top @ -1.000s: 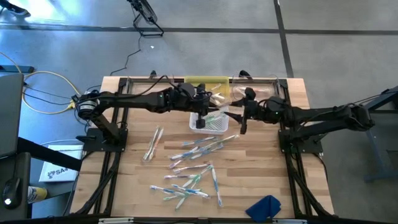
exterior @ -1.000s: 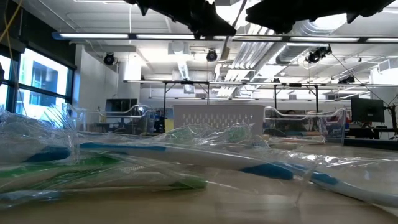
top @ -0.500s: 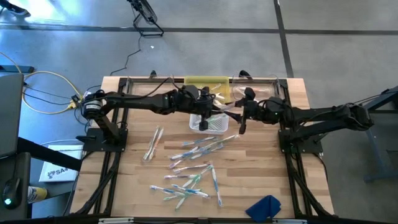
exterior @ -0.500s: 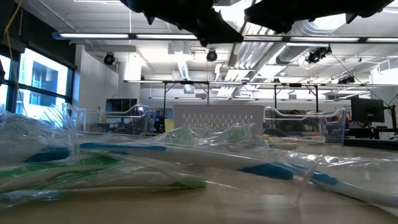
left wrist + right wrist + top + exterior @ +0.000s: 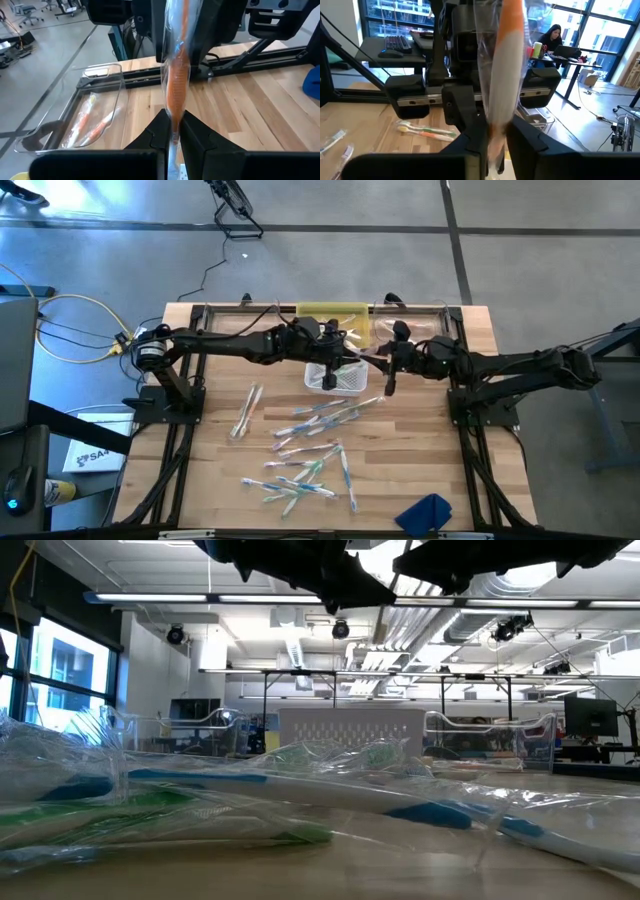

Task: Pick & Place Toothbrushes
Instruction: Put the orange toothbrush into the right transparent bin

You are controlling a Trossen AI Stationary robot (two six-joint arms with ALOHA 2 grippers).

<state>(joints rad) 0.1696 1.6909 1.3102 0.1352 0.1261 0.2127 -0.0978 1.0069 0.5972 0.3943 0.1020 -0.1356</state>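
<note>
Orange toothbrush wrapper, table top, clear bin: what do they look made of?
Orange toothbrush wrapper: thin clear plastic film, judging by its glossy crinkles. Table top: light wood planks, probably butcher block, with visible grain and seams. Clear bin: rigid transparent plastic, with rounded, see-through walls.

Blue cloth [image 5: 424,513] at near edge of wooden counter [image 5: 420,440]; white basket [image 5: 338,378] mid-counter; yellow tray [image 5: 333,312] at far edge; person seated at desk [image 5: 551,37] beyond

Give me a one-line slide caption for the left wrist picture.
Both grippers, left gripper and right gripper, pinch one wrapped orange toothbrush above the wooden table.
</note>
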